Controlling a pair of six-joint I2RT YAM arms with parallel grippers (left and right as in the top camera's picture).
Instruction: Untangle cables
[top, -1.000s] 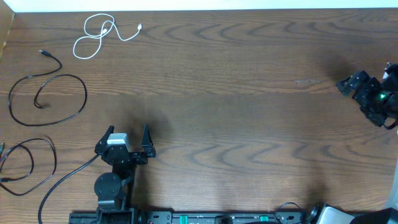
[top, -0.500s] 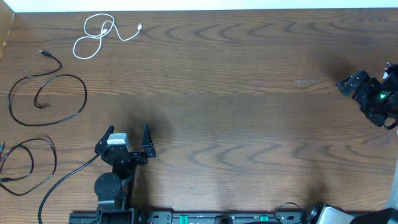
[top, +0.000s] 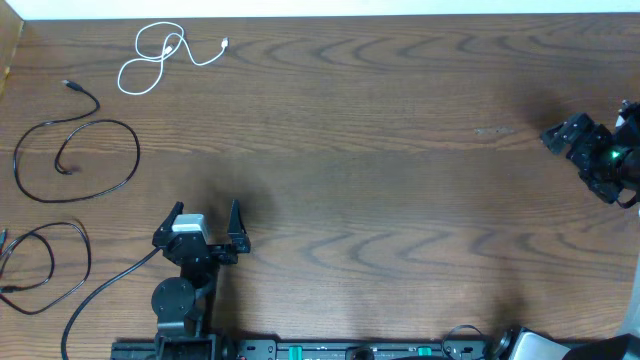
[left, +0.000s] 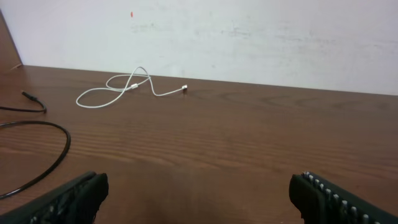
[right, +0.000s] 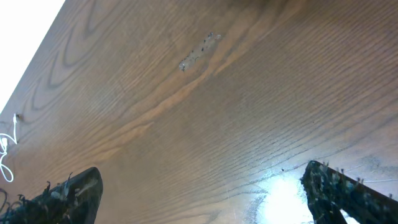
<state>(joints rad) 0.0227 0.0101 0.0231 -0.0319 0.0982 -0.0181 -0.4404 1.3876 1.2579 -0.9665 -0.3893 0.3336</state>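
Observation:
Three cables lie apart at the table's left side. The white cable (top: 160, 55) is loosely looped at the far left; it also shows in the left wrist view (left: 127, 87) and at the right wrist view's left edge (right: 5, 152). One black cable (top: 75, 150) forms a loop below it and shows in the left wrist view (left: 43, 134). The second black cable (top: 45, 265) lies at the left edge. My left gripper (top: 207, 222) is open and empty near the front left (left: 199, 196). My right gripper (top: 562, 135) is open and empty at the far right (right: 205, 199).
A thick black arm cable (top: 105, 285) runs from the left gripper's wrist toward the front edge. A white wall (left: 249, 31) borders the table's far edge. A pale scuff mark (right: 198, 53) marks the wood ahead of the right gripper.

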